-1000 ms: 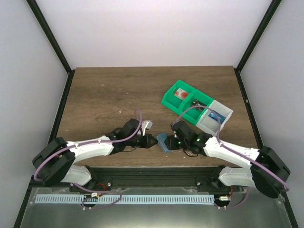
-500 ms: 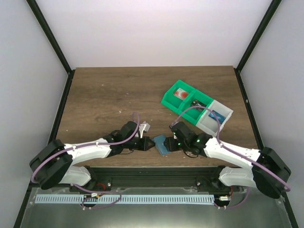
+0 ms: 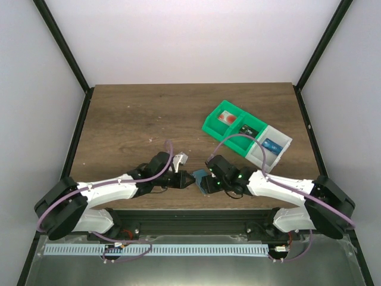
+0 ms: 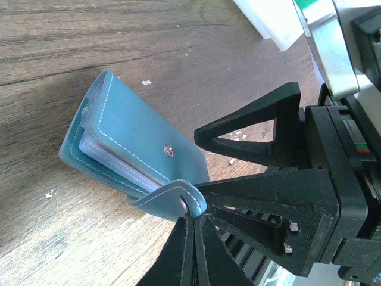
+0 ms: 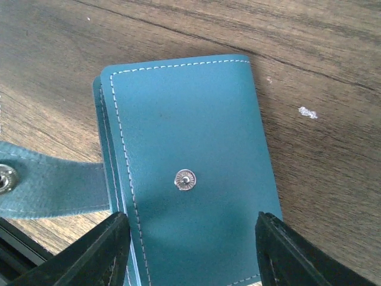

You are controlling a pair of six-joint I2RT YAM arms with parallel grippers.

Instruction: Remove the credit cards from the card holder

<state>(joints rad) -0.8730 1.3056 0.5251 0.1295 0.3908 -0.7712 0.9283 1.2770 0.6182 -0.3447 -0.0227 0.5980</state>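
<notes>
By the near edge of the desk (image 3: 119, 119), the left gripper (image 4: 193, 217) kept the strap (image 4: 169, 195) pinched shut. The right gripper (image 5: 191, 250) had spread open astride the card holder (image 5: 190, 149), with no credit cards out yet.

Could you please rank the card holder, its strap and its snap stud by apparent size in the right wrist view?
Largest: card holder.
Then the strap, though the frame edge cuts it off.
Smallest: snap stud on the holder's face.
</notes>
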